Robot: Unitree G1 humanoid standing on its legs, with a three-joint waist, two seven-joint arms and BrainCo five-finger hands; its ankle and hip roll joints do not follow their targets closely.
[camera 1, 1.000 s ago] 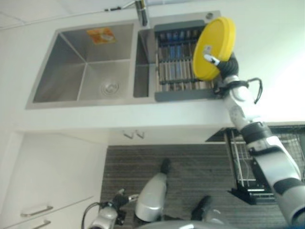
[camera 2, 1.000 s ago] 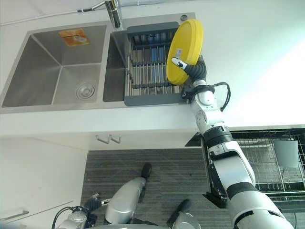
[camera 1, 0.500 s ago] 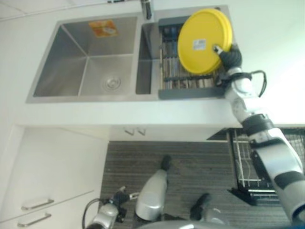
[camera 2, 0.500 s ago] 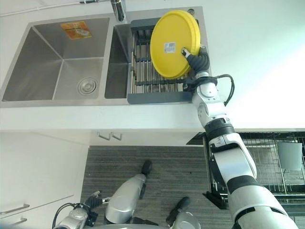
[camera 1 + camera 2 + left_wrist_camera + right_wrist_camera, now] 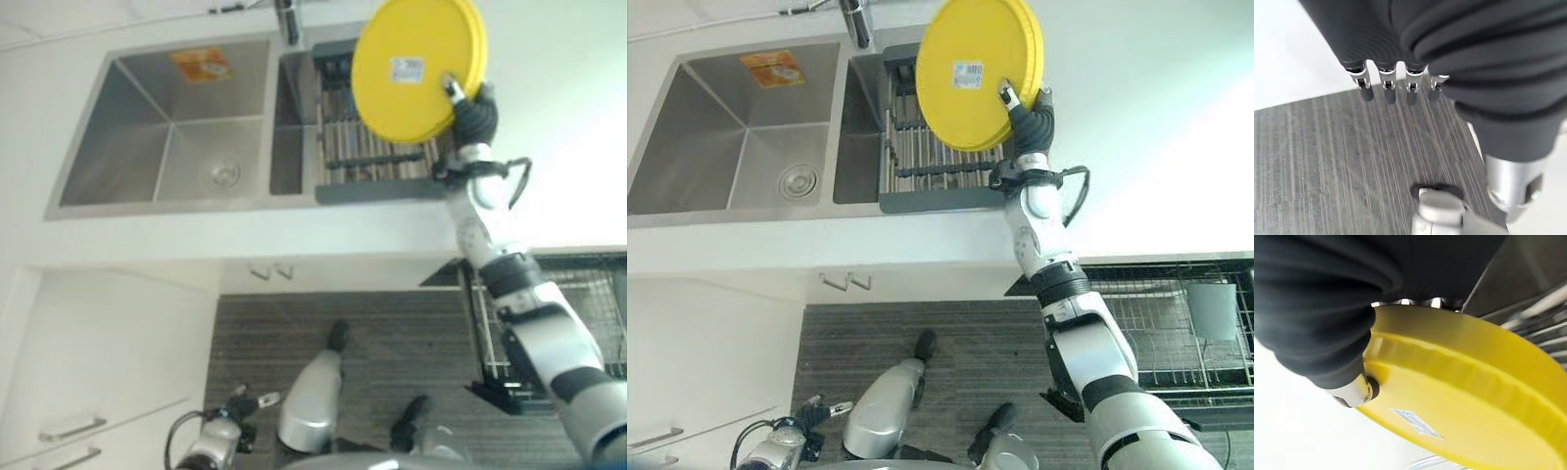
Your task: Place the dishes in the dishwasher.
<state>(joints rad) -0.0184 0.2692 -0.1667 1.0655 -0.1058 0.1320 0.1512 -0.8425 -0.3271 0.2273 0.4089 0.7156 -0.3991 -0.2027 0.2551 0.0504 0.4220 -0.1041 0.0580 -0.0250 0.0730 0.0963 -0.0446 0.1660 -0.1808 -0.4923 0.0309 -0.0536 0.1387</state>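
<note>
Right hand (image 5: 1031, 110): pinches the yellow plate's (image 5: 972, 73) rim — thumb on its underside, fingers behind it.
Yellow plate: held tilted, raised above the dish rack (image 5: 921, 162) in the sink (image 5: 745, 137).
Left hand (image 5: 1396, 88): fingers straight, slightly apart — hanging low over the dark striped floor (image 5: 1327, 161).

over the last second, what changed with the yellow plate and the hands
The right hand has turned the yellow plate from edge-on to showing its labelled underside, and lifted it higher and further towards the robot's left above the drying rack in the sink. The hand closed its fingers on the plate's rim. The left hand stayed low over the floor, fingers straight.
</note>
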